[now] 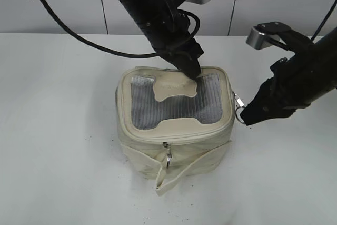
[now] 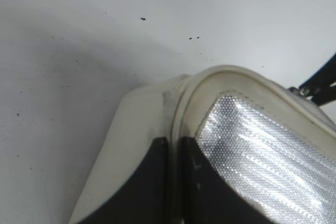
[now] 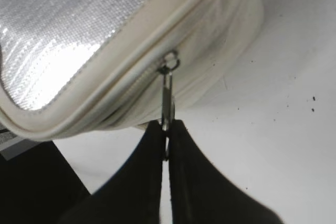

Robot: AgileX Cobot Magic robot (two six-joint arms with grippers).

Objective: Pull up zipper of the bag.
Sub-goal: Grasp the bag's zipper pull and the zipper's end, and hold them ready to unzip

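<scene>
Two grippers at bag point(image 1: 174, 125), mid-worktop. Right gripper point(image 3: 167, 129): pressed together, pinching silver pull point(image 3: 167, 98) of zipper point(image 3: 131, 85) on right side. Left gripper point(image 2: 174, 182): fingers nearly together, pressing the top's far rim.

The bag point(image 1: 174, 135) is smooth cream leatherette with a shiny grey mesh top point(image 1: 174, 106); its zipper pull point(image 3: 167, 95) is silver metal.

Bag point(image 1: 176, 140): cream leatherette, faint grey smudges on side. Top panel point(image 1: 174, 110): grey mesh, fine honeycomb weave, shiny silver in wrist views. H-shaped patch point(image 1: 176, 89): cream. Zipper point(image 3: 131, 85): cream track; pull point(image 3: 167, 95) silver metal. Strap point(image 1: 174, 175): cream. Left pincer point(image 1: 190, 71), right pincer point(image 3: 167, 145): black. Worktop point(image 1: 58, 130): white, scattered dark specks.
</scene>
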